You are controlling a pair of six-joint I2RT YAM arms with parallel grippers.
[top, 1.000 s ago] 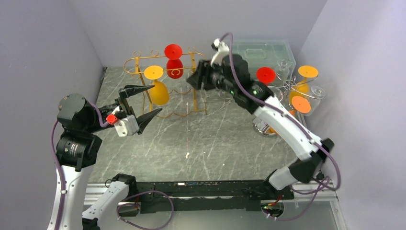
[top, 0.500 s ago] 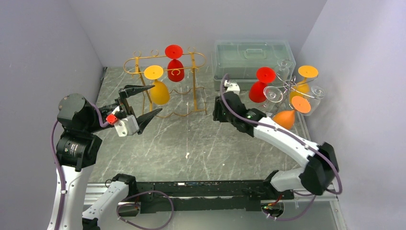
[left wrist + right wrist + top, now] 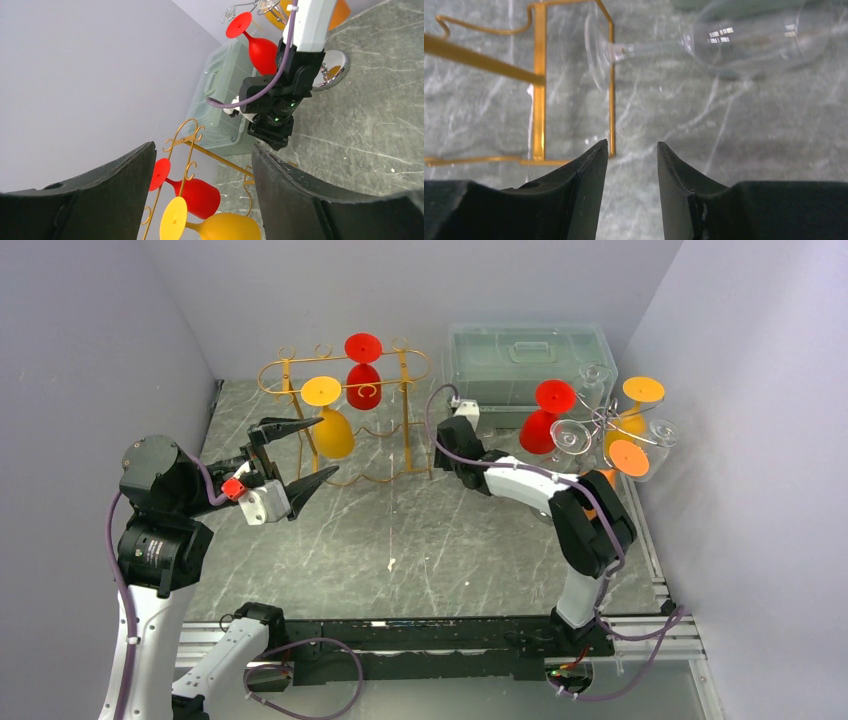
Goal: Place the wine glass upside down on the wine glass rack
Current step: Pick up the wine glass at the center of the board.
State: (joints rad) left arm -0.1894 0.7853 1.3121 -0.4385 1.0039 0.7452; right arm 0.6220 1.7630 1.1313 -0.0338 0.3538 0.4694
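Clear wine glass (image 3: 744,40) lies on its side nr far edge of tabletop (image 3: 400,540), foot by right end of rack (image 3: 539,75). Right hand (image 3: 631,146) part open, empty, just short of it; left hand (image 3: 200,155) wide open, empty. Best: line up square w/ stem, pinch mid-stem, don't nudge rack.

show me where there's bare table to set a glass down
Bare marble table runs from the gold rack to the near edge. Crowded along the back and right: rack, clear box, glass stand.
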